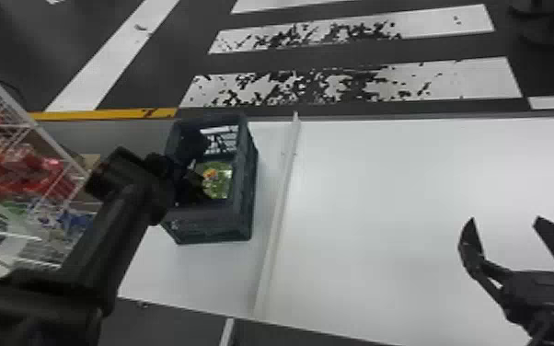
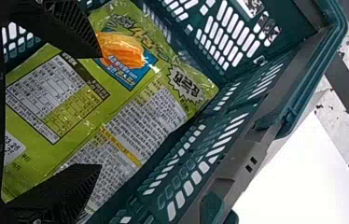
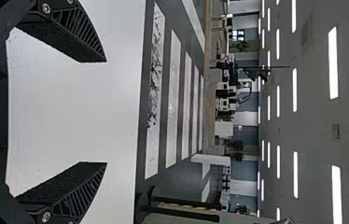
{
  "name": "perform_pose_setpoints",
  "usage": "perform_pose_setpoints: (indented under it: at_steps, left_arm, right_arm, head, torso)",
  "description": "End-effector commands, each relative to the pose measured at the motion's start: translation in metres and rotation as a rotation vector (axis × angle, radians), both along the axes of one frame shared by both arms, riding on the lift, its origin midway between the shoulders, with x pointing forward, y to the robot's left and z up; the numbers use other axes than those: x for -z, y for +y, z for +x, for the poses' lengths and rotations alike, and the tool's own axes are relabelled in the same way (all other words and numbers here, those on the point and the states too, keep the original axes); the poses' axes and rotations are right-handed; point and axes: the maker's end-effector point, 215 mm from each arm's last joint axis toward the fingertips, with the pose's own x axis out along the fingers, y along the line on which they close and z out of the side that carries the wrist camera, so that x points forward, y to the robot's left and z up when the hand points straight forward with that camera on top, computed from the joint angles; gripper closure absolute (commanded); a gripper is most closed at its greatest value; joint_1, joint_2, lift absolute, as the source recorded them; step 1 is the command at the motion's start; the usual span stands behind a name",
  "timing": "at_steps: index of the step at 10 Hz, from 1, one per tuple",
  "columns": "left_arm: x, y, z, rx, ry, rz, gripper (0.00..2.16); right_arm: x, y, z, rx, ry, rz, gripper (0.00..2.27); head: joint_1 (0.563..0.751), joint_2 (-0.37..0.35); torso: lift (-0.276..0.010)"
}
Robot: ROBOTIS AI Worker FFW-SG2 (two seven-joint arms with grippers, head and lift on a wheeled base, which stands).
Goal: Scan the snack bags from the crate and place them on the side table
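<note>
Dark and bulky, a robot's left arm (image 1: 106,239) angles in from the lower left corner of the frame. At lower right, the right hand (image 1: 505,218) is spread wide above a white worktop (image 1: 405,207), nothing between its fingers. A raised pale strip (image 1: 274,221) runs along the worktop, just right of a dark green plastic crate (image 1: 216,223) left of centre. Inside the crate, the left hand (image 1: 198,177) has its fingers wide apart over a green snack bag (image 1: 218,181) that lies with its printed panel facing up; whether they touch it cannot be told. Along the left edge of the frame, red packets (image 1: 27,179) sit in a white wire rack (image 1: 48,142). Beyond the worktop, worn white stripes (image 1: 474,76) and a yellow line (image 1: 106,113) mark the dark floor. Farthest off, in the right wrist view, bright strip lights (image 3: 334,63) line a grey ceiling (image 3: 315,121).
</note>
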Motion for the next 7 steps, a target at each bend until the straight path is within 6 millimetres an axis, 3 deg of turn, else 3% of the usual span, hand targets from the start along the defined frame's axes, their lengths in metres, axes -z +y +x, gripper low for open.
perform_pose_setpoints:
  at_steps: [1, 3, 5, 7]
  left_arm:
    - [0.011, -0.008, -0.004, 0.014, 0.015, 0.002, 0.00]
    - [0.025, -0.019, -0.014, 0.042, 0.051, 0.010, 0.00]
    - [0.030, -0.028, -0.021, 0.073, 0.086, -0.001, 0.39]
    - [0.026, -0.023, -0.020, 0.072, 0.083, 0.002, 0.90]
  right_arm:
    - [0.001, 0.000, 0.000, 0.000, 0.002, -0.001, 0.10]
    - [0.003, 0.001, 0.000, -0.005, 0.006, 0.001, 0.10]
    - [0.006, 0.002, 0.000, -0.007, 0.009, 0.006, 0.10]
    - [0.005, 0.004, 0.000, -0.011, 0.009, 0.008, 0.10]
  head:
    - [0.695, 0.269]
    - [0.695, 0.261]
    - [0.695, 0.250]
    - [0.695, 0.246]
  torso:
    - [-0.050]
    - [-0.050]
    - [-0.050]
    - [-0.050]
